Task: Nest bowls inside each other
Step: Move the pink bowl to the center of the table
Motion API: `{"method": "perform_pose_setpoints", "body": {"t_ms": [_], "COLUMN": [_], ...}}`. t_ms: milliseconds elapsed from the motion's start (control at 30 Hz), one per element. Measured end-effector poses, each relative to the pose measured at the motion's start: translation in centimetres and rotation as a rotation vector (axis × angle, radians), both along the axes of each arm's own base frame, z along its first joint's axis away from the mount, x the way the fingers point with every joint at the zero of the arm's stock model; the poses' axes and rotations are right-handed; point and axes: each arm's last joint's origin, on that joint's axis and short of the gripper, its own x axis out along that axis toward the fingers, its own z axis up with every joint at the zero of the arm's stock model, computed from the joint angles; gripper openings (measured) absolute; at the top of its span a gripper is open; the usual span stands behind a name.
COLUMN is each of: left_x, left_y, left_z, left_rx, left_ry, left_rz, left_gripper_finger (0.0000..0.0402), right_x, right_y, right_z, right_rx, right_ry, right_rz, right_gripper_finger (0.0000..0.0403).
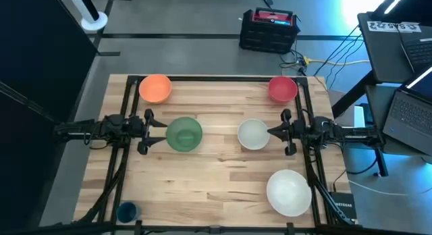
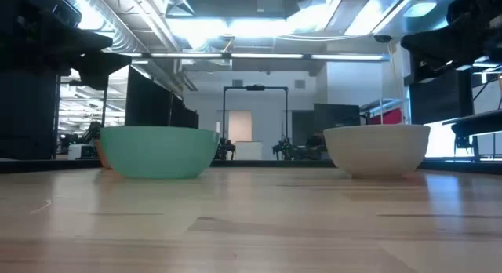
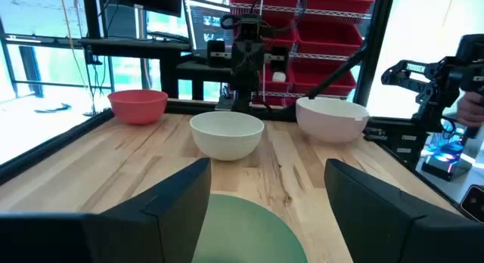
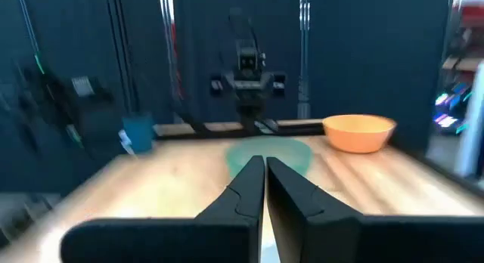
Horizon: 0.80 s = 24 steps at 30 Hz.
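Observation:
Five bowls rest on their bases on the wooden table. The orange bowl (image 1: 155, 88) is at the far left and the red bowl (image 1: 282, 88) at the far right. The green bowl (image 1: 183, 134) and the pale grey-white bowl (image 1: 253, 134) sit in the middle, and the larger white bowl (image 1: 289, 192) at the near right. My left gripper (image 1: 154, 132) hovers open and level just left of the green bowl (image 3: 242, 233). My right gripper (image 1: 273, 132) hovers shut and level just right of the pale bowl, its fingers (image 4: 261, 172) pointing toward the green bowl (image 4: 286, 153).
A small blue cup (image 1: 127, 211) stands at the table's near left corner. Black frame bars (image 1: 125, 120) run along the table's left and right edges under the arms. Bare wood lies in the middle near part of the table (image 1: 209, 188).

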Motion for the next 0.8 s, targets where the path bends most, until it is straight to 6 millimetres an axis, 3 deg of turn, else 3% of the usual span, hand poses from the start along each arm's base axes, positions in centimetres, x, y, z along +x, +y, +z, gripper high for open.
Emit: {"method": "perform_pose_setpoints", "body": {"t_ms": [67, 500, 667, 800], "left_x": [0.0, 0.0, 0.0, 0.0], "left_y": [0.0, 0.0, 0.0, 0.0], "left_z": [0.0, 0.0, 0.0, 0.0], "left_rx": [0.000, 0.000, 0.000, 0.000], "left_ry": [0.000, 0.001, 0.000, 0.000], "left_rz": [0.000, 0.000, 0.000, 0.000], "left_gripper_finger": [0.0243, 0.0243, 0.0243, 0.0243], "right_x": [0.0, -1.4, 1.4, 2.6], "right_y": [0.0, 0.2, 0.7, 2.2], "right_z": [0.5, 14.4, 18.4, 19.1], "right_rx": [0.090, 0.393, 0.234, 0.125], "right_ry": [-0.020, 0.067, 0.628, 1.044], "right_rz": [0.018, 0.115, 0.166, 0.290], "right_gripper_finger": [0.0001, 0.0068, 0.0108, 0.0127]}}
